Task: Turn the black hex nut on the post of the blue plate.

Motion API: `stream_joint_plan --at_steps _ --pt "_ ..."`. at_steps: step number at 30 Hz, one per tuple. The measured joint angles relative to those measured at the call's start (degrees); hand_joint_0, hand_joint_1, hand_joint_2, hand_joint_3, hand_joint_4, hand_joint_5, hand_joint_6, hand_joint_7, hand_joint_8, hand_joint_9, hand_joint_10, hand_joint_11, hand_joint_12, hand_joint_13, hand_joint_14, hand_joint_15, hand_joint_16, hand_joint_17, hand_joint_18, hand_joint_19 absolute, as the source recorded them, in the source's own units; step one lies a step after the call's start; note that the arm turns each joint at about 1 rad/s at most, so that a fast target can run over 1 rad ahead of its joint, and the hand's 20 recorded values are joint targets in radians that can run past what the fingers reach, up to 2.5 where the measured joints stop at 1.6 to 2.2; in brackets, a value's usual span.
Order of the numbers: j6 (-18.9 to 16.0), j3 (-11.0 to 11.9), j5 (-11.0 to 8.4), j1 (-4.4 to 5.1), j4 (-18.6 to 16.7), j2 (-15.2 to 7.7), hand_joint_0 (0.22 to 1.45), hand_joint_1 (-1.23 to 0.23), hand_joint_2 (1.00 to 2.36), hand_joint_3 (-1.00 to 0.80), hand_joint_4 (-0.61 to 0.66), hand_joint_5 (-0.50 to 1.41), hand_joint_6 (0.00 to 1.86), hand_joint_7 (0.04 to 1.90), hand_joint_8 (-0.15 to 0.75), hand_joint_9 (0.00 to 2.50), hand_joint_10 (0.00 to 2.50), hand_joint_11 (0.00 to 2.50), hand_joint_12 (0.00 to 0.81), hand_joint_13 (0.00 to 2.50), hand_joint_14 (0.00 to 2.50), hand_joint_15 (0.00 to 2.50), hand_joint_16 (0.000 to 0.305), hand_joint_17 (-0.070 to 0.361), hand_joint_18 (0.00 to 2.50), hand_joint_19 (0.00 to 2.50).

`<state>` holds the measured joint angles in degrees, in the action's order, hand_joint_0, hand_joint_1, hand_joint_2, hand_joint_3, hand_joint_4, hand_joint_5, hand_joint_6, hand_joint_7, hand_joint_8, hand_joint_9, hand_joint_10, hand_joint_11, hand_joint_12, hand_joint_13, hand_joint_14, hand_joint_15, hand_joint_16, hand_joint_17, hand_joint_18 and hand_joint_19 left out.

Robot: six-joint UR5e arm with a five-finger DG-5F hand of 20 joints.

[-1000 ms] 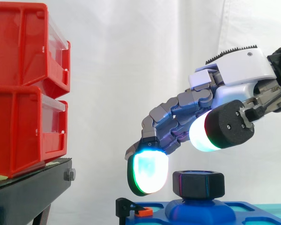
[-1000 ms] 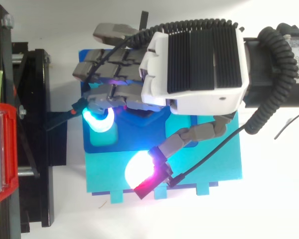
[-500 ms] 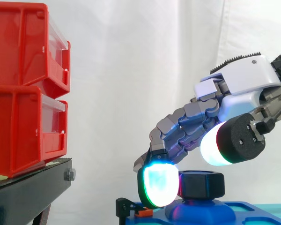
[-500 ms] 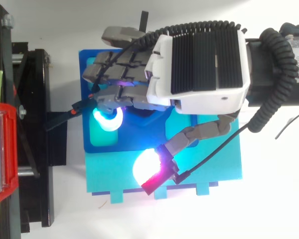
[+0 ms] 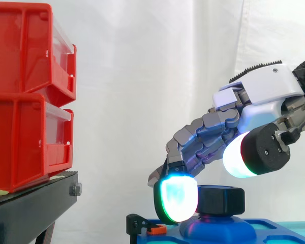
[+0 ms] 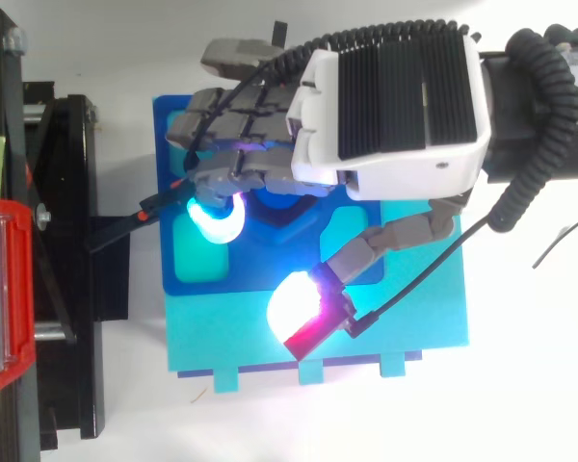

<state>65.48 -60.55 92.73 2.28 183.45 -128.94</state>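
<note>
Arching over the black hexagonal nut (image 5: 222, 200), the robot hand (image 5: 259, 89) has its fingers bent down together and its thumb spread wide, pinching nothing. One cyan-glowing fingertip (image 5: 177, 199) sits at the nut's side, touching or just shy of it; hard to call. The white-glowing thumb pad (image 5: 239, 156) hangs above the nut, clear of it. Below the nut are its blue domed post (image 5: 218, 230) and the blue plastic plate (image 5: 274, 229). Approach looks done; the grip and the turn remain.
</note>
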Motion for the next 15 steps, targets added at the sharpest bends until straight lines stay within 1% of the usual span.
stream_joint_plan --at_steps 4,8,15 --pt "0.1 0.0 1.10 -0.68 -0.2 0.0 0.45 -0.46 1.00 -0.50 0.22 -0.18 0.50 1.06 0.261 0.28 0.00 0.00 0.390 0.22 0.00 0.00 0.064 0.143 0.10 0.12" --pt "0.5 0.0 2.59 -1.67 -0.8 0.0 0.45 -0.46 1.00 -0.50 0.23 -0.18 0.50 1.06 0.261 0.29 0.00 0.00 0.390 0.22 0.00 0.00 0.063 0.142 0.10 0.12" --pt "1.4 -0.1 4.64 -3.07 -1.7 0.0 0.45 -0.46 1.00 -0.50 0.22 -0.18 0.50 1.05 0.261 0.29 0.00 0.00 0.389 0.22 0.00 0.00 0.063 0.143 0.10 0.13"
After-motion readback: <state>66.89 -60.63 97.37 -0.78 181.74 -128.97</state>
